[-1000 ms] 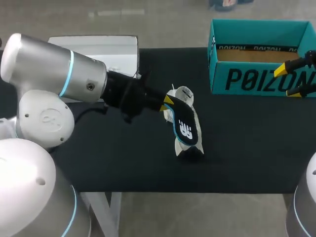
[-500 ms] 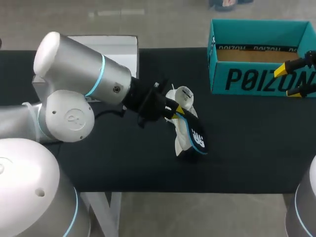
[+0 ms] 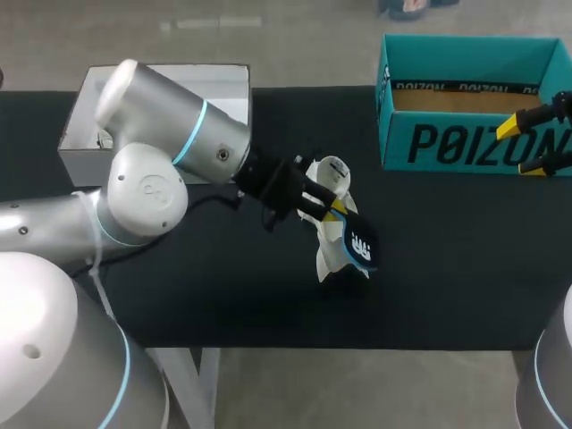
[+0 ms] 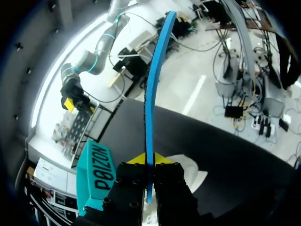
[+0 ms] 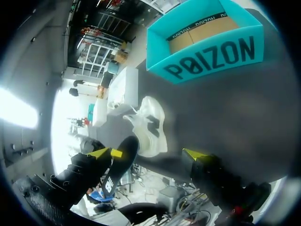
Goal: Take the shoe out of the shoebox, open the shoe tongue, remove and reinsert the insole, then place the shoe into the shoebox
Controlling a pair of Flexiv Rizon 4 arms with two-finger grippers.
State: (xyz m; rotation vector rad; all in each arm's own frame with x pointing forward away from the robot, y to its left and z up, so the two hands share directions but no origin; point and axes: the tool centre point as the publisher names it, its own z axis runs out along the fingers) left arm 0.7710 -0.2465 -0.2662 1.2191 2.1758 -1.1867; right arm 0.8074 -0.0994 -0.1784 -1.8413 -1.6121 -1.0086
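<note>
A white shoe (image 3: 328, 259) lies on the black table (image 3: 447, 268) near its middle. My left gripper (image 3: 329, 205) is over the shoe, shut on a black insole with a blue rim (image 3: 359, 243) that hangs over the toe end. In the left wrist view the insole (image 4: 151, 94) stands edge-on between the yellow tips of the left gripper (image 4: 146, 159), with the shoe (image 4: 189, 168) underneath. The teal shoebox (image 3: 465, 134) stands at the back right, holding no shoe. My right gripper (image 3: 533, 143) is open in front of the box's right end. From the right wrist view, the right gripper (image 5: 149, 153) is spread wide before the shoe (image 5: 149, 123).
A white box (image 3: 170, 94) sits at the back left of the table, behind my left arm. The shoebox (image 5: 207, 44) lies ahead of the right gripper. Bare black tabletop runs between the shoe and the shoebox.
My left arm has swung right and its wrist has turned, carrying the insole a little right and toward the shoe's toe. The right gripper has stayed where it was.
</note>
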